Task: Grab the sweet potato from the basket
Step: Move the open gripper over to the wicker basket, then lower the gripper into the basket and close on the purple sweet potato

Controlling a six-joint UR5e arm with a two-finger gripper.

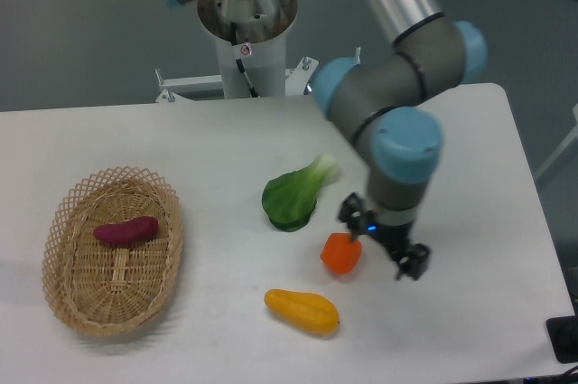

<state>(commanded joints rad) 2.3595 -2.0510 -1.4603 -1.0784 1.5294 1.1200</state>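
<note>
Smooth oblong sweet potato (125, 230) — woven basket (68, 289)

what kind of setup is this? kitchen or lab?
Likely a robotics lab bench, not a kitchen: a plain white table, a grey pedestal-mounted arm base bolted behind it, and toy-looking vegetables, with a purple sweet potato in an oval wicker basket.
</note>
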